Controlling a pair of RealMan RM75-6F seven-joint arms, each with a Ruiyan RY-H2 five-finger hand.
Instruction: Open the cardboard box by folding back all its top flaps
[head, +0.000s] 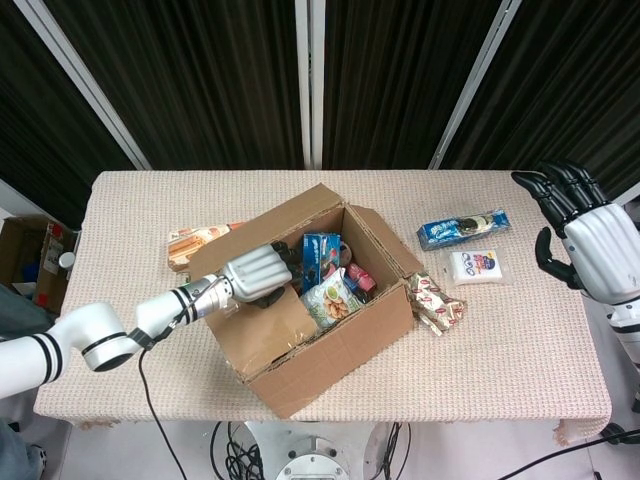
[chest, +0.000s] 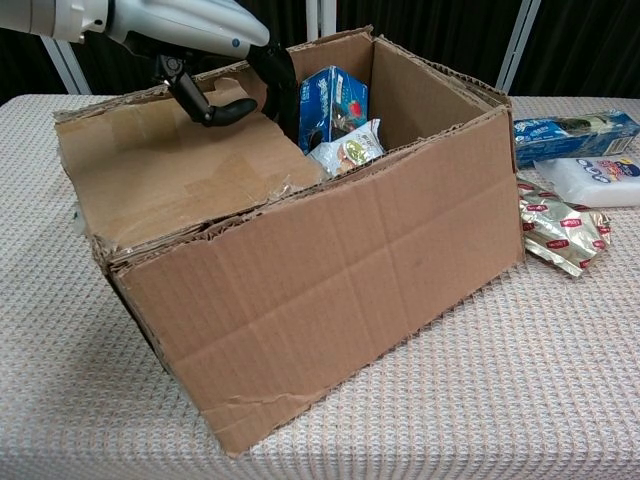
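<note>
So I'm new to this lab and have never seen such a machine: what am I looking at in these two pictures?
A two-armed robot with human-like hands works at a table. One picture looks down from its head, the other forward from its chest. A cardboard box holding snack packs stands there; one flap still lies over its opening. The left hand reaches to that flap's inner edge, fingers hooked over it, though a firm grip is not clear. The right hand hovers open, holding nothing. Beside the box lie a blue packet, a white pack and a foil packet.
</note>
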